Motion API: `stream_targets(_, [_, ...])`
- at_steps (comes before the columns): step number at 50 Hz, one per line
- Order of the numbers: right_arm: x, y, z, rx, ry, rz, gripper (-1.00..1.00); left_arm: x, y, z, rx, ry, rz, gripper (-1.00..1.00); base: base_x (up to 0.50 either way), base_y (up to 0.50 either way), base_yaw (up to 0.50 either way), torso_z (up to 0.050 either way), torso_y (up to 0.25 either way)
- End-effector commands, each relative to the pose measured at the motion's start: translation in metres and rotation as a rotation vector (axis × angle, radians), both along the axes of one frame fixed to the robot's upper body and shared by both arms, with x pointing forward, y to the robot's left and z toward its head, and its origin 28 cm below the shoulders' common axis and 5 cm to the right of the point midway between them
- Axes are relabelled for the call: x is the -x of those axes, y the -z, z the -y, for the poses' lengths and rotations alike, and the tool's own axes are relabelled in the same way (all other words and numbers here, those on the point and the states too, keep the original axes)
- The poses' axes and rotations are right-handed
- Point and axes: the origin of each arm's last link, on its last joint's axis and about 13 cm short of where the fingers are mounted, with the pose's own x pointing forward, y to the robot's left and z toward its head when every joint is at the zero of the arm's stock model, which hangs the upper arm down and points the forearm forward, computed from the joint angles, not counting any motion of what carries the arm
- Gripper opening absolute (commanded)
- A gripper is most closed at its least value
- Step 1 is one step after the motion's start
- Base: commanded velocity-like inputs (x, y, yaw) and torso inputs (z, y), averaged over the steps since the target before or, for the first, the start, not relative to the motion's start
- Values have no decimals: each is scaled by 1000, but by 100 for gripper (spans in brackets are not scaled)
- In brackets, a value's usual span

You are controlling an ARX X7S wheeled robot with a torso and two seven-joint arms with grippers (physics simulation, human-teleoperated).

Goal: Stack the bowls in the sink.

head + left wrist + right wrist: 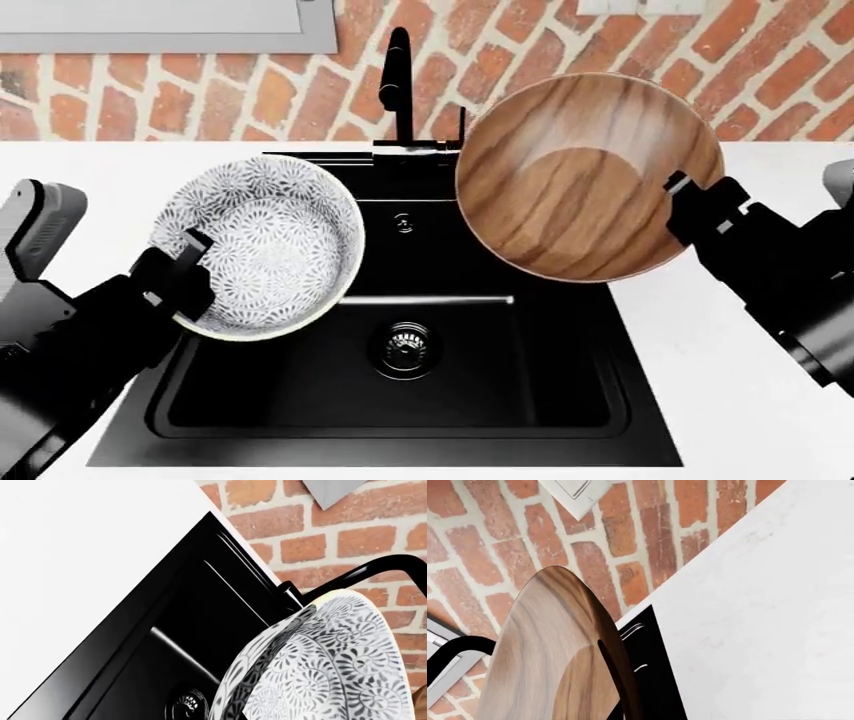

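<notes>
I hold both bowls up over the black sink (561,330). My left gripper (191,262) is shut on the rim of the white bowl with the grey floral pattern (267,245), which hangs tilted above the basin's left side. That same white bowl (333,665) fills the left wrist view, with the sink (173,630) and its drain (188,706) behind it. On the right, my right gripper (689,194) is shut on the rim of the wide brown wood-grain bowl (587,170), raised over the sink's back right corner. The brown bowl (554,655) stands edge-on in the right wrist view.
A tall black faucet (396,85) rises at the back of the sink between the two bowls. White counter (747,340) surrounds the basin, and a brick wall (200,90) runs behind. The round metal drain (404,347) sits in the basin floor.
</notes>
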Motion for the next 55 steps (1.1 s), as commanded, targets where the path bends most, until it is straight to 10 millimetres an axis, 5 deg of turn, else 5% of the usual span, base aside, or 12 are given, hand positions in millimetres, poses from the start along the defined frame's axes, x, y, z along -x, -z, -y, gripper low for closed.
stream_targets(1, [11, -4, 9, -26, 25, 43, -100, -12, -11, 7, -33, 43, -9, -100, 0, 0, 0, 0, 0])
stream_targets(55, [28, -13, 16, -32, 45, 105, -100, -56, -2, 28, -94, 184, -103, -100, 0, 0, 0, 0, 1])
